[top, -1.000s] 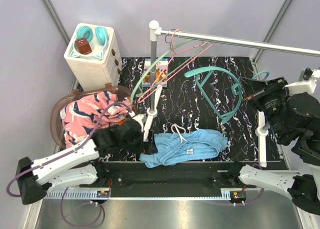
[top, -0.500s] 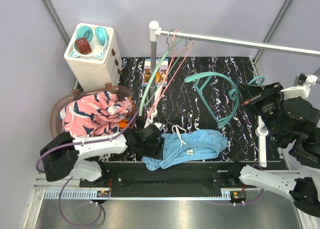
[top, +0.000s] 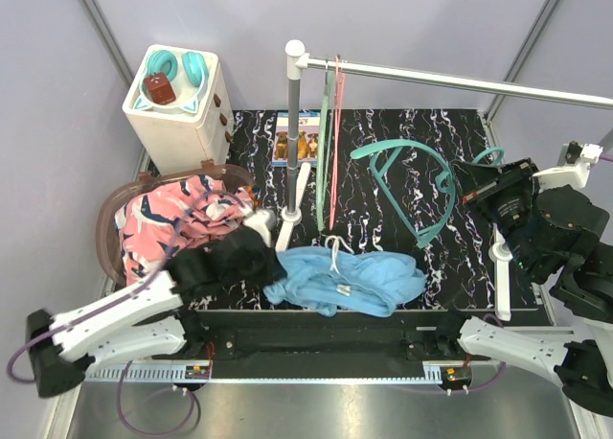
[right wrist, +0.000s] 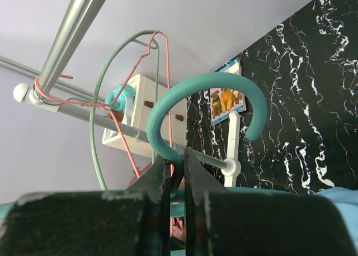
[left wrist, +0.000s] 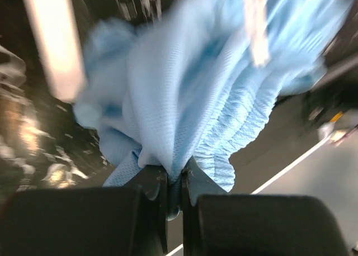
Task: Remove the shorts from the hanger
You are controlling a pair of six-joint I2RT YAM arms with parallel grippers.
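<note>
Evidently just snapped the left gripper (left wrist: 174, 179) down from wide open onto a bunched fold of the light blue shorts (top: 350, 278); pinching cloth between the fingers in the left wrist view, though blurred there. Dragged the shorts slightly leftward along the lower middle of the top frame, flat on the black marbled table (top: 383, 228), clear of any hanger. Holding the teal hanger (top: 407, 166) bare at centre right, neck clamped in the right gripper (right wrist: 176, 166), as before. Still swinging: green and pink wire hangers (top: 329, 123), hanging straight from the rail (top: 460, 79) only in passing. Pink printed shorts (top: 168, 219) heaped in the basket (top: 102, 230) at left. Probably means removal done, only tidying left. Small white tag (top: 342, 288) on the blue shorts: too small to read. Picture card (top: 297, 140) at upper centre: no legible writing.
</note>
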